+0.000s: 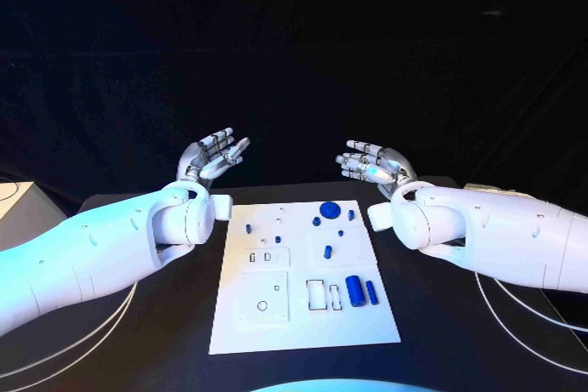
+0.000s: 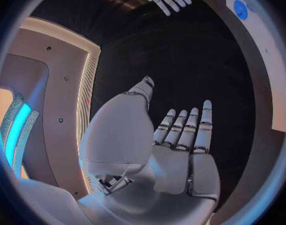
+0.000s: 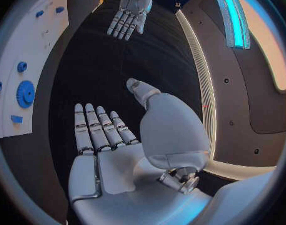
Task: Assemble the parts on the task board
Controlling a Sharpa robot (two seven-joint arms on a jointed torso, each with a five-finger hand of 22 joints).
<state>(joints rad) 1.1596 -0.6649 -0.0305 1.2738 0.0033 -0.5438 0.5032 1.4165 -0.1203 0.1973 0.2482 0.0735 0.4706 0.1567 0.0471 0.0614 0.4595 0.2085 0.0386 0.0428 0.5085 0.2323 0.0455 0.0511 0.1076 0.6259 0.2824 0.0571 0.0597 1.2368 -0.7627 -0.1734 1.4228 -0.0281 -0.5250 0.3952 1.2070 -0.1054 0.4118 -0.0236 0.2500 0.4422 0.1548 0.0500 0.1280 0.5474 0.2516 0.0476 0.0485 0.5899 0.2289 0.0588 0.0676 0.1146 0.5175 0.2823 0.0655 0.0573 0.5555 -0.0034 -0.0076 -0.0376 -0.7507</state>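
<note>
blue parts (image 1: 353, 290) lie loose on the board (image 1: 380, 328); assembly looks unstarted. left hand (image 1: 211, 161) at 11 and right hand (image 1: 374, 164) at 1 hover empty, fingers spread.

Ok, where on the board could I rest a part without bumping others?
Free: the task board's near strip below the cutouts, and its near right corner. Crowded: the far right around the round blue gear, and beside the blue cylinder.

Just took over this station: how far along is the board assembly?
Nothing looks assembled yet. The left hand and right hand are both raised beyond the task board, fingers apart, holding nothing. Left to do: the blue parts, such as the round gear and the cylinder, lie loose on the board.
</note>
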